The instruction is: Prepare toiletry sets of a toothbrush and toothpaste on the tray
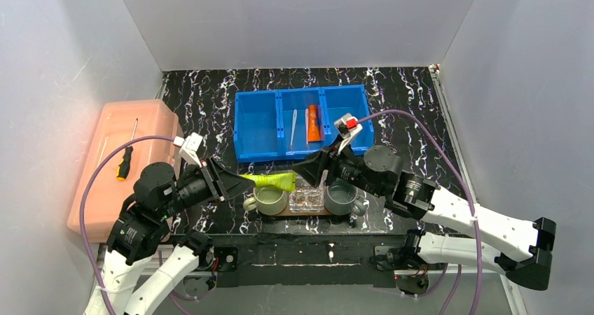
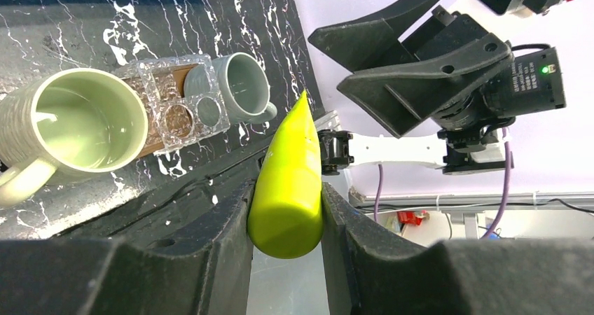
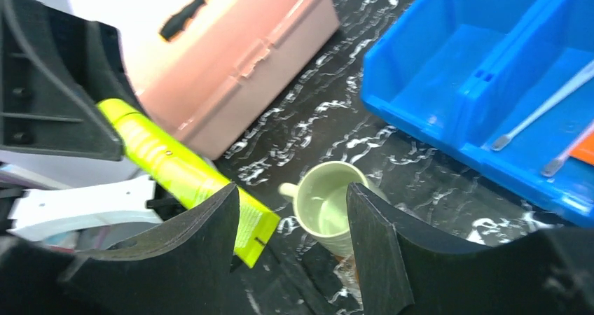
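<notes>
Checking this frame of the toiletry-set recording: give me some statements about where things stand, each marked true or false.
1. The left gripper is closed on the lime-green tube. True.
2. The orange tube lies on the tray. False: it lies in the middle compartment of the blue bin.
3. The right gripper has its jaws open. True.
4. The green mug holds a toothbrush. False: no toothbrush is in it; the toothbrushes lie in the blue bin.
5. A screwdriver lies on the pink box. True.
</notes>
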Available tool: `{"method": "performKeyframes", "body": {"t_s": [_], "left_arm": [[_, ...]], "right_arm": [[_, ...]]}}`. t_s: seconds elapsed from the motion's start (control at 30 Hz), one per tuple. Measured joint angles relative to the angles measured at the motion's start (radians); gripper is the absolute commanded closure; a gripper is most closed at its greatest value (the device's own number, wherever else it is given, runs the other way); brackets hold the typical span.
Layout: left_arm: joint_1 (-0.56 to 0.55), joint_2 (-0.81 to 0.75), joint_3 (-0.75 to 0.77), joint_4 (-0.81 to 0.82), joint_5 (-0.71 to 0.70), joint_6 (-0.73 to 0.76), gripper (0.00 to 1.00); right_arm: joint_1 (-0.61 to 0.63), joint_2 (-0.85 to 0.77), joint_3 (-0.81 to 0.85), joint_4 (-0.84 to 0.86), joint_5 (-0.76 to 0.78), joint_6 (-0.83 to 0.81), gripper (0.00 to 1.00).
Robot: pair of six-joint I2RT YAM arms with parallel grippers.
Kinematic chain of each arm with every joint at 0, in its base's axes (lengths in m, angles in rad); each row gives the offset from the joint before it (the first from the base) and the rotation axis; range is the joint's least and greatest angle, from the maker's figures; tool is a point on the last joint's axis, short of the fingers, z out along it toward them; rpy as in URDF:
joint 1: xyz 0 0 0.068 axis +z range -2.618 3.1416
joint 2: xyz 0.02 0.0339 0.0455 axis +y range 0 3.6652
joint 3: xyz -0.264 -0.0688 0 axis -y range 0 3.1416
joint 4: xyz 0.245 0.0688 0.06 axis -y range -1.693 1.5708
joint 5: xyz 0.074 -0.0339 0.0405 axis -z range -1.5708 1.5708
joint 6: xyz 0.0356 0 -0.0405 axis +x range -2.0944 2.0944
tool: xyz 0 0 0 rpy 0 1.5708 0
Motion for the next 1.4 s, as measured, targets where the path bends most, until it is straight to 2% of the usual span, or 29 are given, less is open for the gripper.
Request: {"method": "performKeyframes", "body": {"t_s": [0.5, 0.83, 0.97, 1.4], "left_arm": [[0.0, -0.043, 0.0, 0.055, 0.026, -0.114, 1.0], [0.0, -0.061, -0.029, 0.176, 0.089, -0.196, 1.0], [0.0, -0.068, -0.051, 0.211, 0.114, -0.216, 1.0], [0.0, -0.071, -0.074, 0.28, 0.161, -0.215, 1.0]], "right_arm": [[-0.008, -0.099, -0.207, 0.3, -0.193, 0.163, 0.33], [-0.01, -0.11, -0.274, 0.534, -0.336, 0.225, 0.33], [-0.01, -0.108, -0.281, 0.589, -0.367, 0.241, 0.36], [-0.011, -0.079, -0.281, 0.67, -0.416, 0.278, 0.55]]}}
